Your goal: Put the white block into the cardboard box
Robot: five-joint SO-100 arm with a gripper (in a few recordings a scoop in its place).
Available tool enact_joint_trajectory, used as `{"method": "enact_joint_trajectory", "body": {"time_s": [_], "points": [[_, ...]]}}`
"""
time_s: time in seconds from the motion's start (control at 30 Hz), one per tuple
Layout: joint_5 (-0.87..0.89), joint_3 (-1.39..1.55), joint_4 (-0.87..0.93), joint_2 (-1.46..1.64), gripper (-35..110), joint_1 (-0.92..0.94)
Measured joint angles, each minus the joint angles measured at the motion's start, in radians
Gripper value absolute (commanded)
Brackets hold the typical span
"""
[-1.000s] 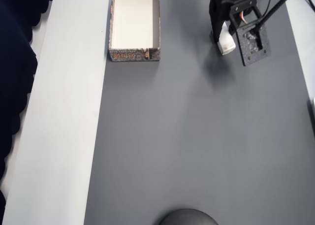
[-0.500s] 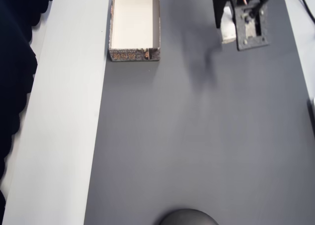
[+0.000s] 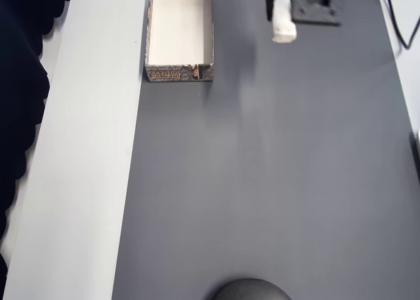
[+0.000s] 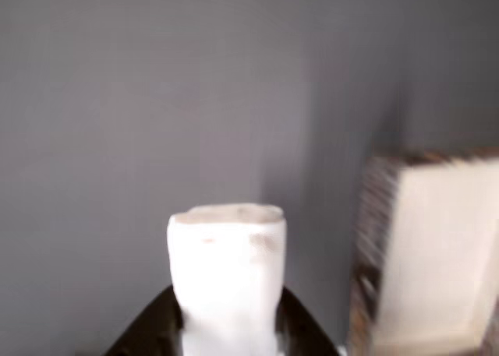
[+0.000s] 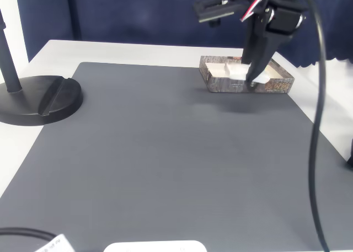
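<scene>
In the overhead view, the small white rectangular block with rounded edges (image 3: 283, 22) is seen near the top edge of the frame, right of the centre. It is held by the black two-finger gripper (image 3: 282, 18), whose dark finger (image 3: 270, 3) is seen against the left side of the block. The shallow open-top cardboard box with a cream-white inside and brownish printed walls (image 3: 179, 73) is placed in the upper left part of the frame, at the left border of the dark grey mat (image 3: 262, 182). The block is located to the right of the box, apart from it, over the mat. A pale grey table surface (image 3: 92, 149) is visible along the left side.

In the wrist view, the white block (image 4: 226, 274) is shown in the lower centre, standing upright between the black fingers (image 4: 156, 333), which are pressed on both its sides. The cardboard box (image 4: 429, 255) is seen at the lower right, a little blurred, beside the block but not touching it.

In the fixed view, the gripper (image 5: 246, 75) is seen in the upper right with the white block (image 5: 238, 73) clamped at its tip, in front of the cardboard box (image 5: 276, 85). It cannot be told from this view if the block is over the box. A black round stand base (image 5: 38, 100) is placed at the left edge.
</scene>
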Motion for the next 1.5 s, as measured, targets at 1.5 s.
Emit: {"method": "enact_joint_trajectory", "body": {"time_s": [1.5], "points": [[0.408,-1.003,0.098,-0.945,-2,0.442]]}}
